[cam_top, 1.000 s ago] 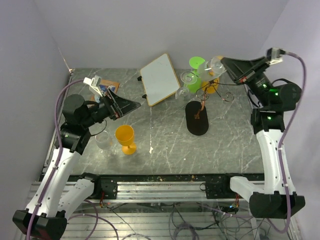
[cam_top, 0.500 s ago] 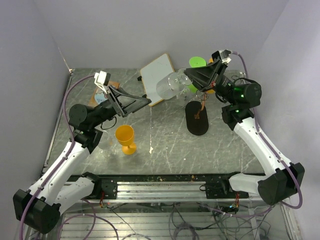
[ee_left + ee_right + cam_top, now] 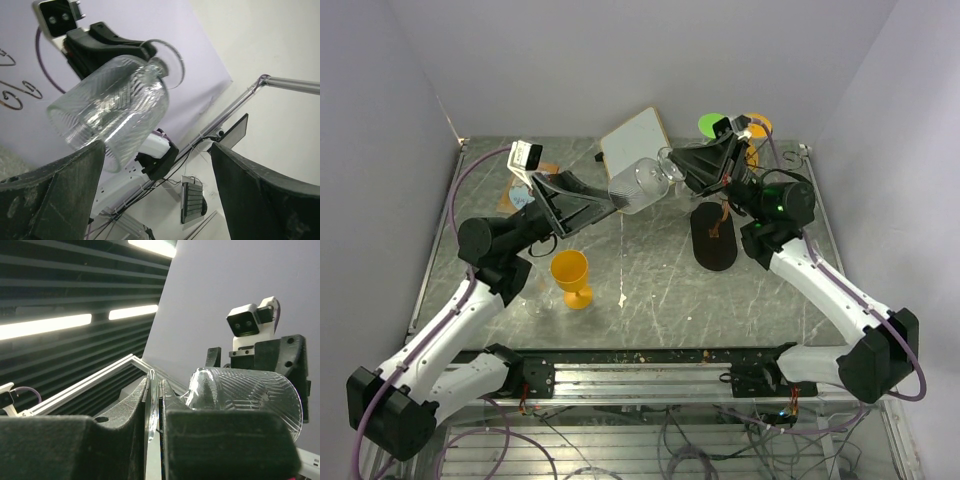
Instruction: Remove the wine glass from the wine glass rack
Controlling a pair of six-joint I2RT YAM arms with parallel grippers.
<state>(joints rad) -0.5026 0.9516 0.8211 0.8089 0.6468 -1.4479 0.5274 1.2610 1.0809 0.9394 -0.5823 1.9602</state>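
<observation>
- Right gripper is clamped on the foot end of the wine glass and holds it in the air, off the wine glass rack.
- In the right wrist view the fingers stand nearly together, with the thin clear foot edge-on between them.
- The clear, ribbed glass lies on its side above the middle of the table, toward the far edge, with its mouth pointing at the left gripper.
- Left gripper is spread wide and holds nothing. The bowl's rim sits just at its fingertips, and I cannot tell whether they touch.
- The rack's black oval base rests on the table's right half, just below the right gripper.
- An orange goblet stands upright on the left half.
- A white board lies near the far edge.
</observation>
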